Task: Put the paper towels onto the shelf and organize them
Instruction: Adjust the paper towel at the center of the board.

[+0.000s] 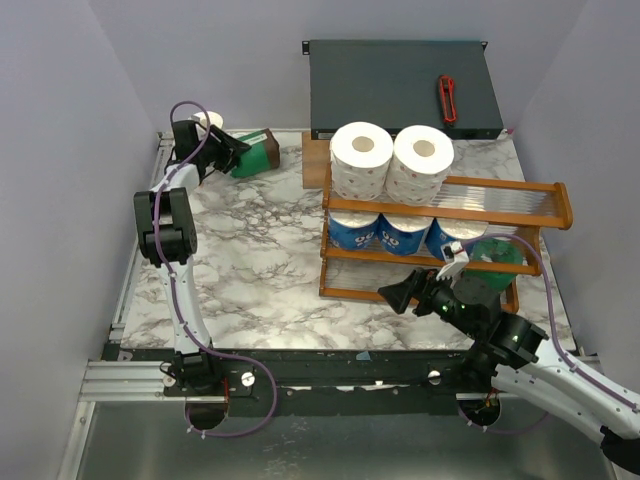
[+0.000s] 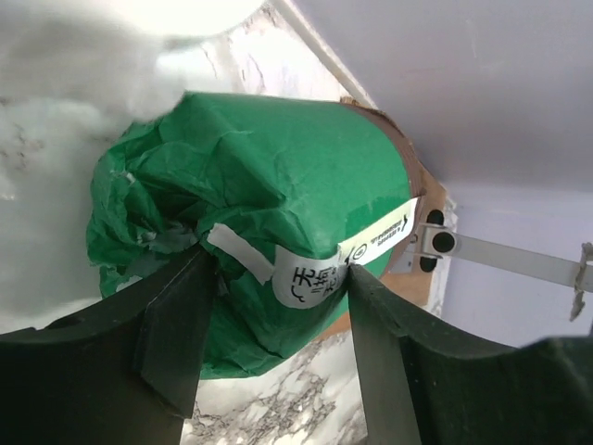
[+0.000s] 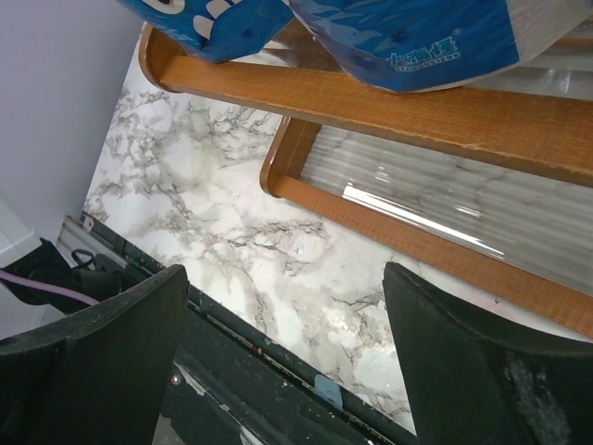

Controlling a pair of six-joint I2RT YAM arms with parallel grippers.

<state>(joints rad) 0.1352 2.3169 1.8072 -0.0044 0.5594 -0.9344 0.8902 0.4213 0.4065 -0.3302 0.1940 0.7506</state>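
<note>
At the table's back left corner a green-wrapped paper towel roll lies on its side. My left gripper is part open at its crumpled end, not yet closed on it. A bare white roll sits just behind. The shelf carries two white rolls on its top tier, three blue-wrapped rolls on the middle tier, and a green roll at the right. In front of the shelf's lower rail my right gripper stands open and holds nothing.
A flat dark grey box with a red-handled tool on it lies behind the shelf. Grey walls close in the table on the left, back and right. The metal frame rail runs along the near edge under my right gripper.
</note>
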